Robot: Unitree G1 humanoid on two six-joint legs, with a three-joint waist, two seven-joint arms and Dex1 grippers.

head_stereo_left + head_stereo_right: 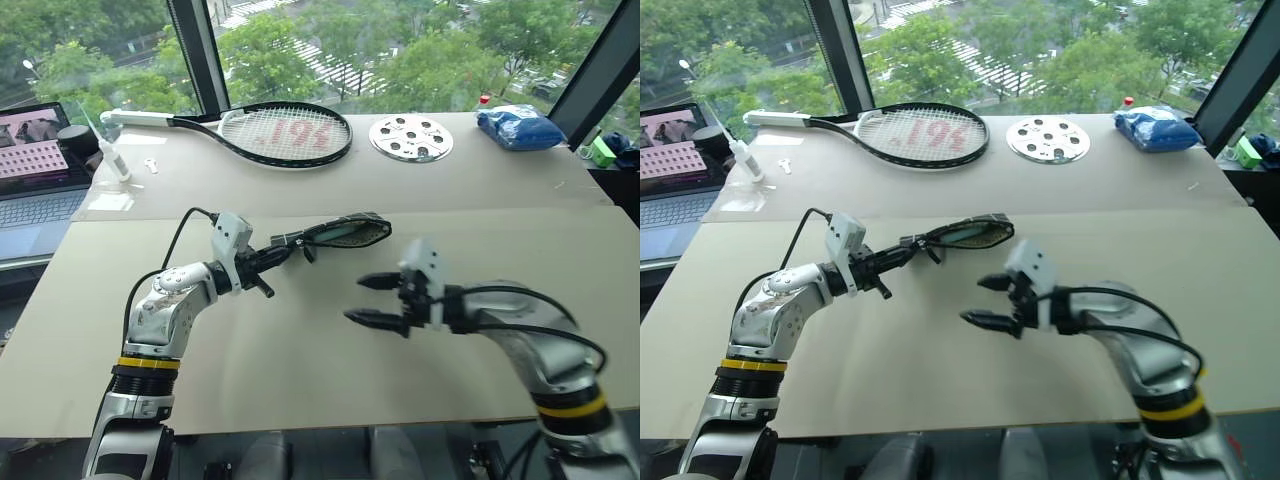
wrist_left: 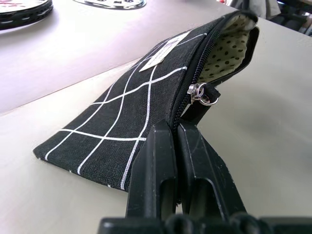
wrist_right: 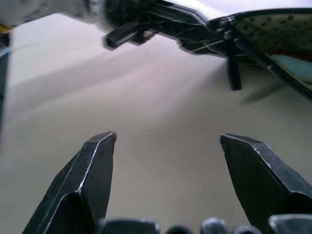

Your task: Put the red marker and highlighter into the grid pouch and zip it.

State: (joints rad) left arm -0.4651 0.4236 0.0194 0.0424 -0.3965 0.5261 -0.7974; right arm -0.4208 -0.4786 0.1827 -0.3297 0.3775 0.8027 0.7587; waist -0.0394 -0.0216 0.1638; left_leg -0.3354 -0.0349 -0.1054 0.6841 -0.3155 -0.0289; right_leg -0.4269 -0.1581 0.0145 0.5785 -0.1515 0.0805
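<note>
Pouch held open, zipper waiting

My left fingers (image 1: 268, 262) clamp the black white-gridded fabric pouch's (image 1: 345, 232) end, long axis running rightward; my empty right fingers (image 1: 378, 300) gape just below its mouth.

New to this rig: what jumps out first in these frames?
The grid pouch held up over the middle of the table, its mouth open, its end pinched in the shut left hand. Just right of it, the right hand hangs empty with its fingers wide apart. Behind them, a tennis racket and a round perforated disc lie near the window.
</note>
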